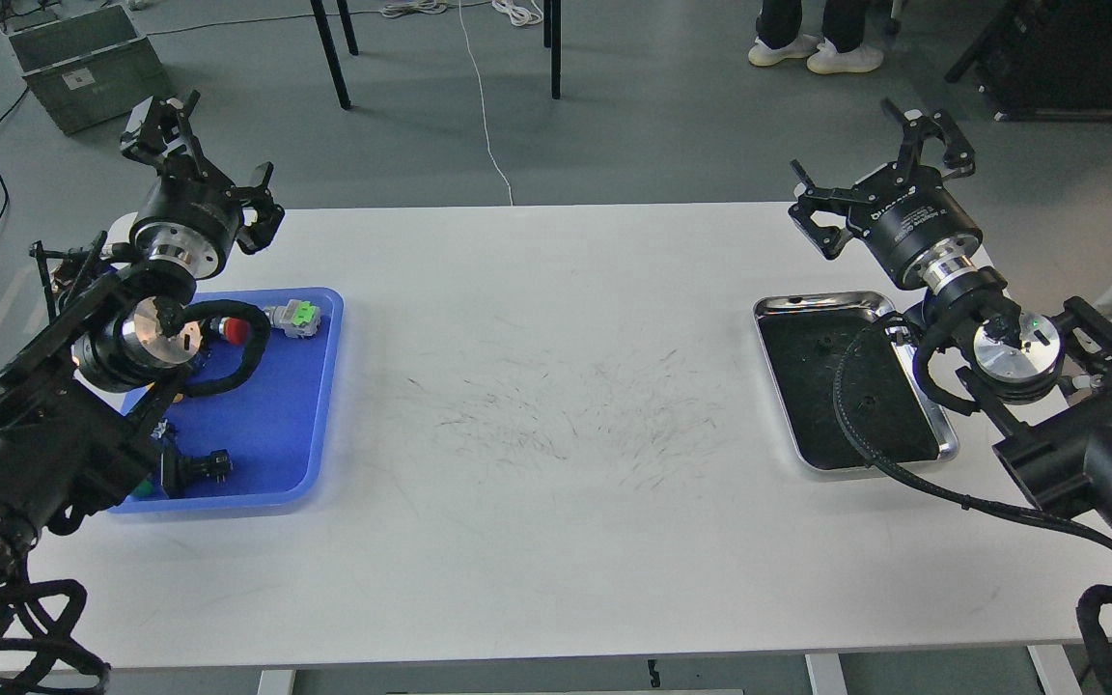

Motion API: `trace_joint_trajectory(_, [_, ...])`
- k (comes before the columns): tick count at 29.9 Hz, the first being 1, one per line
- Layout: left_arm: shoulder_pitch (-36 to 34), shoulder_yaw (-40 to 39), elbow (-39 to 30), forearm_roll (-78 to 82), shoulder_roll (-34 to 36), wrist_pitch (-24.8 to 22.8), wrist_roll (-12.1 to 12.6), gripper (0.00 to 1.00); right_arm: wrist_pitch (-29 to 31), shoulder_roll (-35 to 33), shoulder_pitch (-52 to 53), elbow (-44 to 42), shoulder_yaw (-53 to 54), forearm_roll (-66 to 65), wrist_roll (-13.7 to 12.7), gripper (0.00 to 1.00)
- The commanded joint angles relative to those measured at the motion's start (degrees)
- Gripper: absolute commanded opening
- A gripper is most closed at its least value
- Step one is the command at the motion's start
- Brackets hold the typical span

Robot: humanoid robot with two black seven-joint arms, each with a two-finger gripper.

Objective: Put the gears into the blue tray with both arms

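While both arms hang raised at the table's far corners, no gears are in hand.

Left gripper [197,145], upper left of frame: fingers spread, empty, above the far end of the blue tray [310,425]. Right gripper [889,164], upper right: fingers spread, empty, beyond the steel tray [812,307] with its black liner. Blue tray at left holds push-button switches [293,317] and a short black fitting; any gears inside it are hidden by the arm or too small to tell. One or two faint ring shapes [867,402] on the dark liner may be gears, uncertain. Judging by this, progress cannot be confirmed; transfer from right tray to left likely remains.
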Motion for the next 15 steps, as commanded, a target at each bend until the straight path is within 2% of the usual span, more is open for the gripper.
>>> trace_joint_trajectory(1, [0.13,0.03,0.00,0.03,-0.04,0.15,-0.13,0.99,0.00,0.01,0.08,-0.02,0.00,-0.01,0.00,0.99])
trace_joint_trajectory(15, [-0.31,-0.15,0.26,0.03,-0.04,-0.20,-0.04,0.99,-0.26,-0.16,2.02,-2.12,-0.71,-0.09,-0.09,0.99])
